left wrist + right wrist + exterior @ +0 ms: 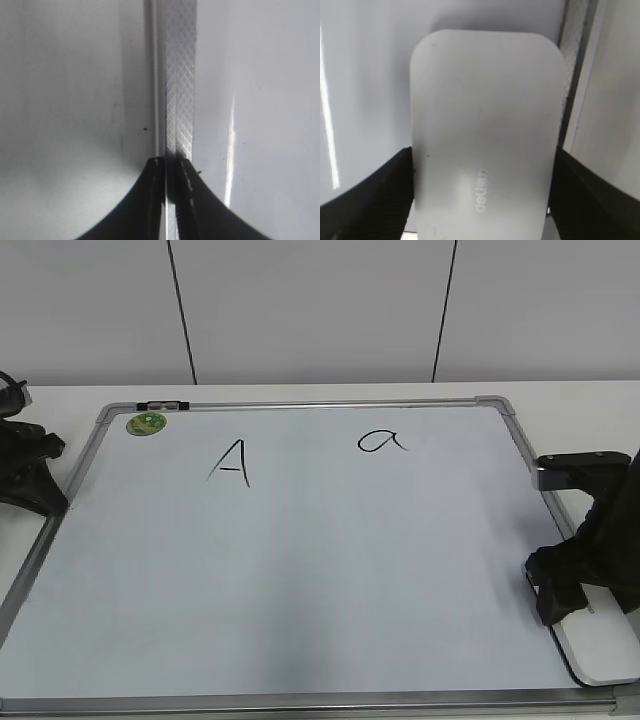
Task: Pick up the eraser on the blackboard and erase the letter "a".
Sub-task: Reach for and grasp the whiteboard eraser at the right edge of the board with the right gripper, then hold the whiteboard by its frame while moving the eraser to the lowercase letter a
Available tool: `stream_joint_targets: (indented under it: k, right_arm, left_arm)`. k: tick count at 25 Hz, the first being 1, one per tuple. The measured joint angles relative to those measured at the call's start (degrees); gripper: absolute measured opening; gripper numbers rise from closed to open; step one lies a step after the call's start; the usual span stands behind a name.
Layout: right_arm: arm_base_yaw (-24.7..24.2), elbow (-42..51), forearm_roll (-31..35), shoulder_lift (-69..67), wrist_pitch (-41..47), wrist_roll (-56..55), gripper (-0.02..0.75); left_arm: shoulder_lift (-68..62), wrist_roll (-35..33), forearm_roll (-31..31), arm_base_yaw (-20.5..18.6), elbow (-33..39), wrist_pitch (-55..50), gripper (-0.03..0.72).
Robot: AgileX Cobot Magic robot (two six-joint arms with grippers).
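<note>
The whiteboard point(300, 580), white with a silver frame, lies flat on the table. The letter "a" point(383, 441) is written near its far right, and an uppercase "A" point(231, 462) stands to its left. The white eraser point(603, 665) lies at the board's near right corner. In the right wrist view the eraser point(485, 110) fills the space between the jaws. My right gripper point(560, 595) point(484, 156) is closed on its two long sides. My left gripper point(30, 475) point(172, 165) is shut and empty over the board's left frame point(180, 75).
A round green sticker point(146, 424) and a small black-and-white marker point(163, 404) sit at the board's far left corner. A white wall rises right behind the table. The board's right frame point(575, 75) runs beside the eraser.
</note>
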State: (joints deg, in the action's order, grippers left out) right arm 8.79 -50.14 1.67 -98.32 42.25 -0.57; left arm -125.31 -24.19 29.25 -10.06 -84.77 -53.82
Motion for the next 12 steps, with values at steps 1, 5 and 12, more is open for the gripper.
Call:
stream_joint_targets:
  k: [1, 5, 12]
  right_arm:
    - [0.0, 0.0, 0.0, 0.0, 0.0, 0.0, 0.589]
    - [0.0, 0.0, 0.0, 0.0, 0.0, -0.09, 0.589]
    - [0.0, 0.0, 0.1, -1.07, -0.24, -0.11, 0.589]
  left_arm:
    - [0.0, 0.0, 0.0, 0.0, 0.0, 0.0, 0.032]
    - [0.0, 0.0, 0.0, 0.0, 0.0, 0.0, 0.032]
    - [0.0, 0.0, 0.0, 0.0, 0.0, 0.0, 0.032]
